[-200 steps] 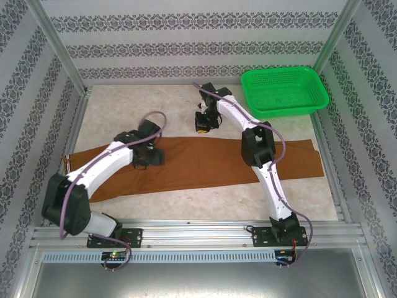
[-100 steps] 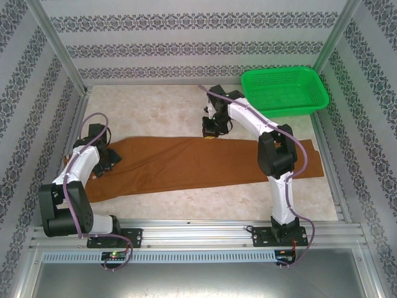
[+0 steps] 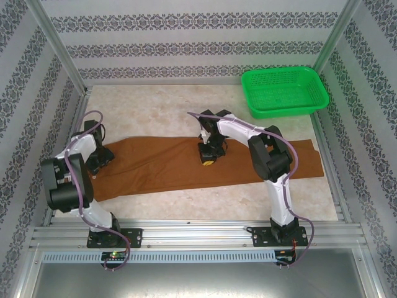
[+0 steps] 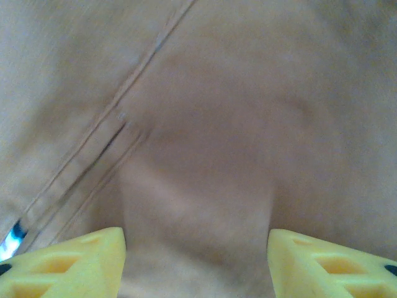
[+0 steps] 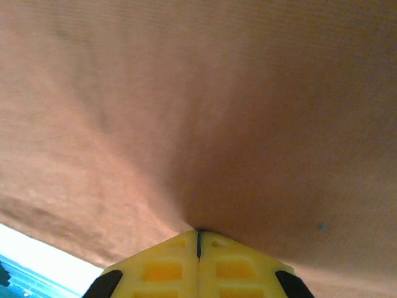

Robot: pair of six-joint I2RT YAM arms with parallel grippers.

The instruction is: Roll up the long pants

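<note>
- Across mid-frame of the top view, the long pants [image 3: 167, 162] lie flat, wider end at left.
- Left gripper [image 4: 195, 242] is spread wide over a seam, holding nothing.
- Right gripper [image 5: 198, 239] is closed tip to tip against the cloth; whether it nips fabric, I cannot tell.
- Soft, light and floppy, so probably best pinched along an end edge.

Rust-brown long pants [image 3: 173, 162], bright green basket [image 3: 285, 110], pale marbled table [image 3: 155, 105]

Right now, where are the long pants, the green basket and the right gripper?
long pants [image 3: 167, 164], top external view, middle of the flat cloth.
green basket [image 3: 284, 92], top external view, bare mesh floor.
right gripper [image 5: 198, 237], right wrist view, seam between shut fingertips, pinching the cloth.
</note>
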